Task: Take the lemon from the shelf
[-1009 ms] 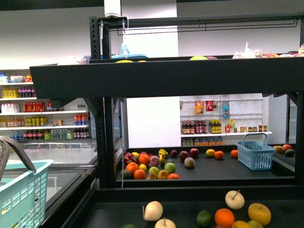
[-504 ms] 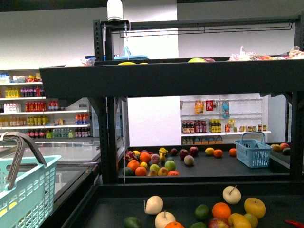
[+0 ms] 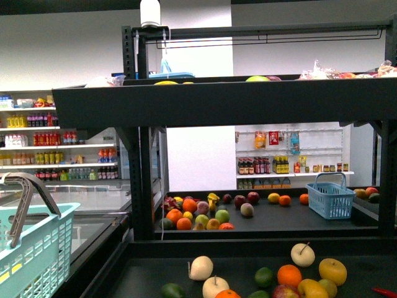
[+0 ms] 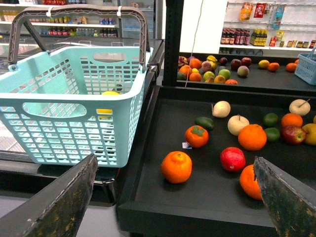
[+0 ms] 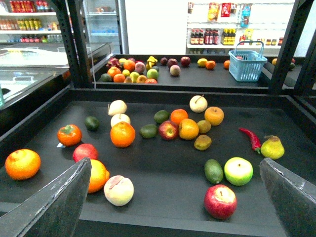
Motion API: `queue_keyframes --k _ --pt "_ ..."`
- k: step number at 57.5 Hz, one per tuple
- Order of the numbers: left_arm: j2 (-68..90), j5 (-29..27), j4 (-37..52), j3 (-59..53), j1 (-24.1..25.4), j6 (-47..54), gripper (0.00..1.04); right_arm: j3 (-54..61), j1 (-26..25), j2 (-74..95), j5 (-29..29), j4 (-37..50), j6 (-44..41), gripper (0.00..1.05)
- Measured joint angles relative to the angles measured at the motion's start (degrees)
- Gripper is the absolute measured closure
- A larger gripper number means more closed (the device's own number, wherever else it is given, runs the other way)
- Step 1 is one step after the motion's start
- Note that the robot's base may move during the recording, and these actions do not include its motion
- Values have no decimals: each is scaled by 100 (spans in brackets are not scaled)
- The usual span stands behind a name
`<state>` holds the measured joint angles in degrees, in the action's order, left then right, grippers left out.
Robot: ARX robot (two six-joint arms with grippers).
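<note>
The lemon (image 3: pixel 333 271) is a bright yellow round fruit on the lower tray of the black shelf (image 3: pixel 248 102), at the right of a fruit cluster. The right wrist view shows the lemon (image 5: pixel 214 115) beside an orange and a white apple, far beyond my right gripper (image 5: pixel 170 197). That gripper is open with nothing between its fingers, hovering at the tray's near edge over a red apple (image 5: pixel 220 201). My left gripper (image 4: pixel 173 197) is open too, empty, over the tray's near left corner by an orange (image 4: pixel 176 167). The lemon lies outside the left wrist view.
A light blue basket (image 4: pixel 74 103) with brown handles stands left of the tray (image 4: pixel 197 207), a yellow item inside. Several fruits and a red chili (image 5: pixel 250 138) lie on the tray. A farther tray holds more fruit and a blue basket (image 3: pixel 334 197). Black uprights (image 5: pixel 79 44) flank the opening.
Over the first half second the front view shifted, showing more of the lower tray's fruit and the light blue basket. Nothing has visibly moved since.
</note>
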<state>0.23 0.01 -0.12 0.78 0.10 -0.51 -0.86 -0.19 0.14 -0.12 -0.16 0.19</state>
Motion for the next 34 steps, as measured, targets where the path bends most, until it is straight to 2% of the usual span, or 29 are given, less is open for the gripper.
queue_keyframes --k 34 --pt "0 0 0 0 0 0 8 -2 0 0 0 0 0 2"
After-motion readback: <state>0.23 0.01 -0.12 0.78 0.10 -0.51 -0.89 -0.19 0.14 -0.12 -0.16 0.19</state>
